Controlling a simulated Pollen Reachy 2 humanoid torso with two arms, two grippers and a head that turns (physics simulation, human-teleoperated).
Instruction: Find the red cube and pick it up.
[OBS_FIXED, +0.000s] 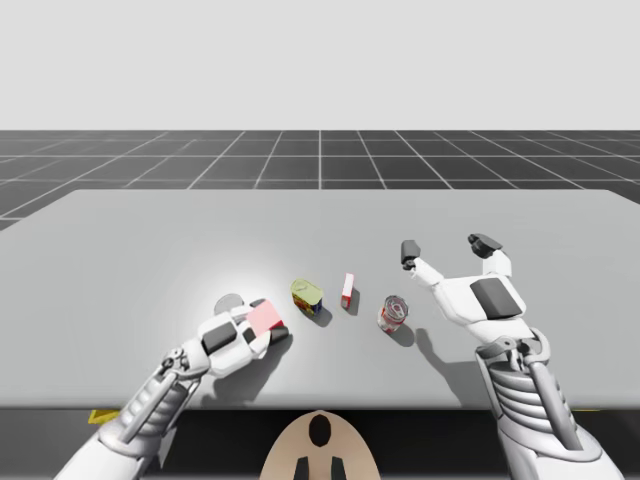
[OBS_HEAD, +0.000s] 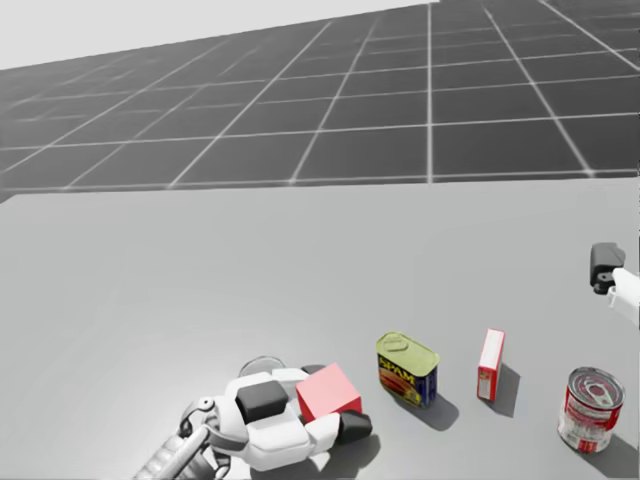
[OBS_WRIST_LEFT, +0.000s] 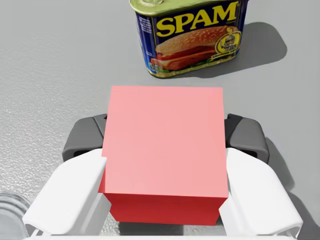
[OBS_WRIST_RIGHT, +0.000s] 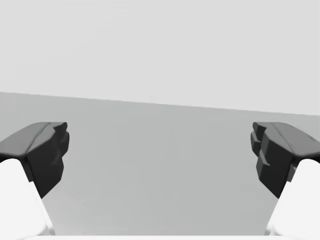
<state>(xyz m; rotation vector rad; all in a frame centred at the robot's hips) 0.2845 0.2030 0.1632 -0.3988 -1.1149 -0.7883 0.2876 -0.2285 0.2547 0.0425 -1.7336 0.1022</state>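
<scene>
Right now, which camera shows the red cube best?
The left wrist view: the red cube sits close up between the fingers of my left gripper, both touching its sides. The head view shows it smaller, the high view smaller still.

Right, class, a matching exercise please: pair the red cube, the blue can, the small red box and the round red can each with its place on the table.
1. red cube
2. blue can
3. small red box
4. round red can

A. stands between the two cans
B. clamped in the left gripper
C. furthest from the cube
D. just ahead of the cube

Pairs: 1-B, 2-D, 3-A, 4-C.
</scene>
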